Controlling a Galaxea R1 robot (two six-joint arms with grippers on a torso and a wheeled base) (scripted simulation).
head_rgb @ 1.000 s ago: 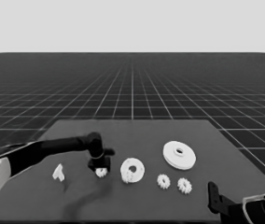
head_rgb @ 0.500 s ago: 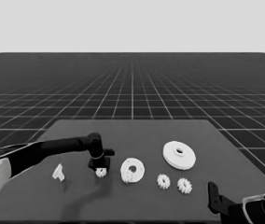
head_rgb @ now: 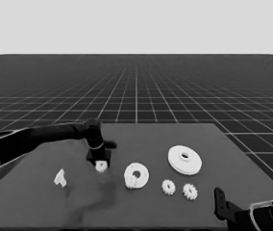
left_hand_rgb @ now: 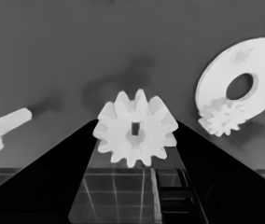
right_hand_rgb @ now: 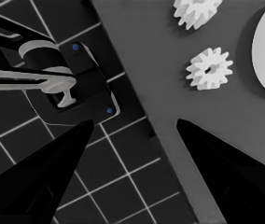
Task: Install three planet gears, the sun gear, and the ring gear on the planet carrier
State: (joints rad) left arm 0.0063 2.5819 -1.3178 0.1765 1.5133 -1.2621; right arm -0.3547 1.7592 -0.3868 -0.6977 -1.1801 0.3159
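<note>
White gear (left_hand_rgb: 136, 128) clamped in left hand (head_rgb: 99, 161) — teeth clear only wrist-side.

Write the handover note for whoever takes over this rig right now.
Left tool: over the table's left half, shut on a planet gear.
Right tool: parked at the table's near right corner, open, holding nothing.
Smaller round part: mid-table, one gear already on it.
Two more gears lie loose to its right.
Larger round part: behind them, not yet placed.
Thin white piece: far left.
Left: seat the held gear, then the two loose ones, then the larger round part.
</note>
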